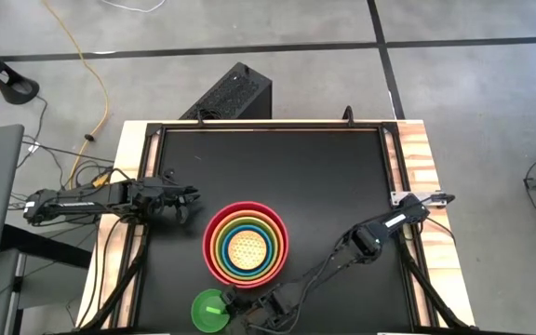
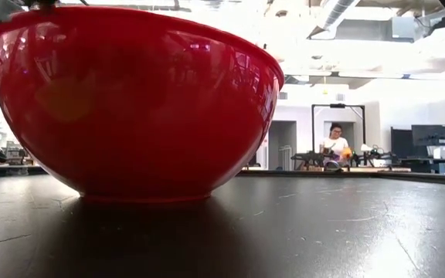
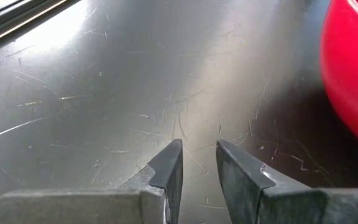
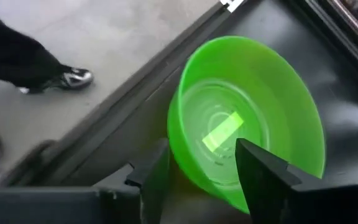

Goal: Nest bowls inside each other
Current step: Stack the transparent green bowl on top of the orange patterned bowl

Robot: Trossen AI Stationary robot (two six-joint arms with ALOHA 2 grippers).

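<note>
Five bowls sit nested mid-table: a pink-red bowl (image 1: 214, 251) (image 2: 130, 100) outermost, then orange, lime green and blue, with a speckled tan-yellow bowl (image 1: 246, 248) innermost. The small bright green bowl (image 1: 209, 312) (image 4: 272, 99) stands alone on its base by the table's near edge. My right gripper (image 1: 234, 305) (image 4: 202, 146) is open at the green bowl's right side, one finger by its outer wall and the other over its hollow. My left gripper (image 1: 192, 197) (image 3: 199, 155) waits left of the stack, slightly open over bare table. My right gripper comes at the green bowl's right rim (image 4: 185, 168) slanting down from the table's right. One finger (image 4: 157, 174) stands just outside the wall and the other finger (image 4: 260, 177) lies in front of the hollow. Whether either touches the bowl I cannot tell.
The black table top (image 1: 324, 177) has free room behind and right of the stack. The near edge rail (image 4: 104, 124) runs close by the green bowl. A person's shoe (image 4: 64, 79) shows on the floor beyond it. A black box (image 1: 235, 93) sits past the far edge.
</note>
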